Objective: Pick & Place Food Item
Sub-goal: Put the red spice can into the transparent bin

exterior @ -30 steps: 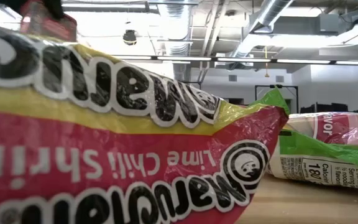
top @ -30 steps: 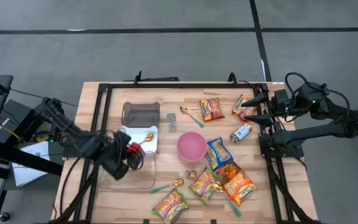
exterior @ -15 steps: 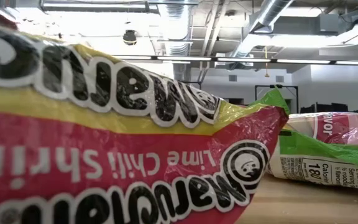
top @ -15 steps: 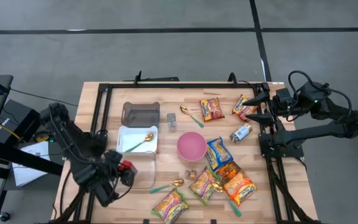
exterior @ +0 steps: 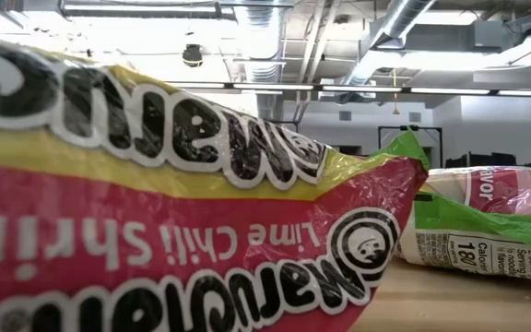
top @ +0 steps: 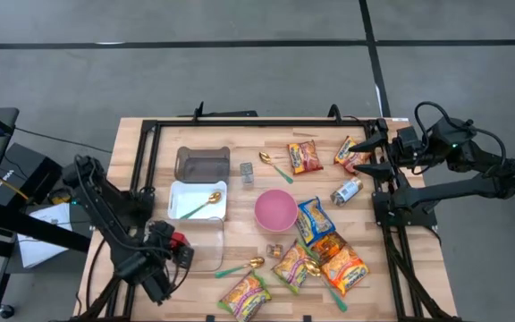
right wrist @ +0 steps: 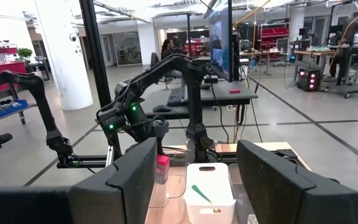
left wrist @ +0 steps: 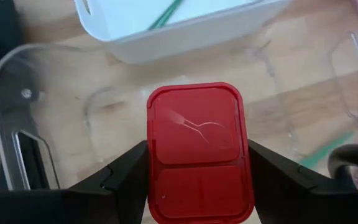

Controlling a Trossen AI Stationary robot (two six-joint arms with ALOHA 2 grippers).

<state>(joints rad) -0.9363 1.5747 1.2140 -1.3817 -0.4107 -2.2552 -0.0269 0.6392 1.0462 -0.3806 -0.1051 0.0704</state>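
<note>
My left gripper (top: pixel 179 244) is near the table's front left and is shut on a small red box (left wrist: pixel 197 143) with rounded corners. It holds the box over a clear plastic container (top: pixel 207 252). The box also shows in the high view (top: pixel 180 239). My right gripper (top: pixel 358 154) waits open and empty at the table's far right, beside a ramen packet (top: pixel 350 152). Several ramen packets (top: pixel 316 219) lie on the table at the right. In the low view one packet (exterior: pixel 173 212) fills most of the picture and hides both arms. My left gripper pinches the red box between its two fingers, one on each long side (left wrist: pixel 152 163), toward the end nearer the wrist. The fingers lie along the box. The box's free end points at the clear container's floor. I cannot tell whether the box touches the container.
A white tray (top: pixel 179 190) with a gold spoon (top: pixel 211 199) lies just beyond the clear container, and a grey container (top: pixel 202 163) lies farther back. A pink bowl (top: pixel 275 210) stands mid-table. Green-handled spoons (top: pixel 240 266) and a small can (top: pixel 346 190) lie among the packets.
My left gripper has gone from beside the white tray toward the table's near edge with the red box, turning as it went. It now holds the box over the clear container. Most of the move came in the first half second.
</note>
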